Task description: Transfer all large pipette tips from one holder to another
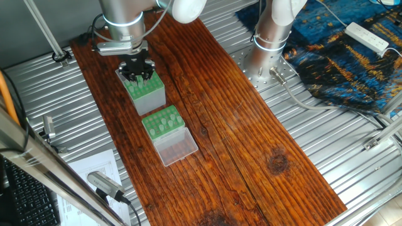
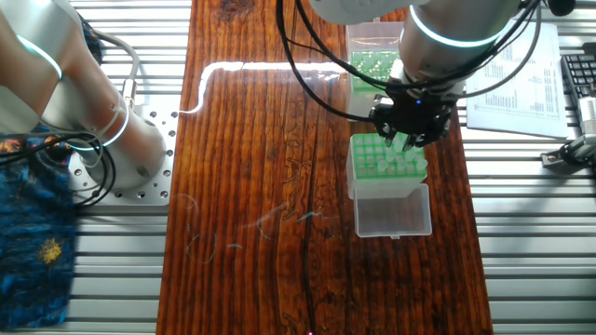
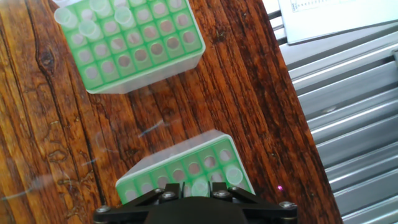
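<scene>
Gripper [image 1: 137, 76] poised right over the grey-sided holder [image 1: 149, 94], fingers down at its green top plate.

From where the hand camera looks, the nearest thing is that holder's green grid just beneath the black fingers, with 2 pale pipette tips [image 3: 232, 174] standing in holes at its near edge; whether the fingers are apart or clamped on a tip I cannot tell, since their ends are hidden. Just beyond, on the dark wooden board [image 1: 251, 125], sits the other green rack [image 3: 134, 46], set close to the holder but apart from it, with several whitish tips in the holes along one end. Its clear lid [image 1: 176, 146] lies open flat on the board on the side away from the holder. Farther off, printed paper sheets [image 2: 521, 79] lie on the ribbed metal table [image 1: 352, 163].
</scene>
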Robot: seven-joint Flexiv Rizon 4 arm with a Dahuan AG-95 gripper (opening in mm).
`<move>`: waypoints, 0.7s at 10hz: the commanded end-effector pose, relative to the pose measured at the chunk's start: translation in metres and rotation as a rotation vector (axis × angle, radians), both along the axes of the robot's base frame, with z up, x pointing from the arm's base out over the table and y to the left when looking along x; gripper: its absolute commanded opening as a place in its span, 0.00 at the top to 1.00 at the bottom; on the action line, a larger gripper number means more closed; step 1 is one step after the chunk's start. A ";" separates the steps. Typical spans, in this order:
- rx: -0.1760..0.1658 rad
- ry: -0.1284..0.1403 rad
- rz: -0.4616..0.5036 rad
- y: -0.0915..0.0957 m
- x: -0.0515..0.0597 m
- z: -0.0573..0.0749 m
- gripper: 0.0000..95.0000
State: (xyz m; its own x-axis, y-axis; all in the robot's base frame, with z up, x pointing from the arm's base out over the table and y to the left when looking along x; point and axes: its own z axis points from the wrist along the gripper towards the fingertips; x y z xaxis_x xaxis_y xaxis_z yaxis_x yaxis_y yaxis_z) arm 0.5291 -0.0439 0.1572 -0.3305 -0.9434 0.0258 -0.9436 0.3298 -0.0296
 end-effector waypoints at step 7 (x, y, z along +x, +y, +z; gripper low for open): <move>-0.008 -0.001 -0.005 0.001 0.002 0.000 1.00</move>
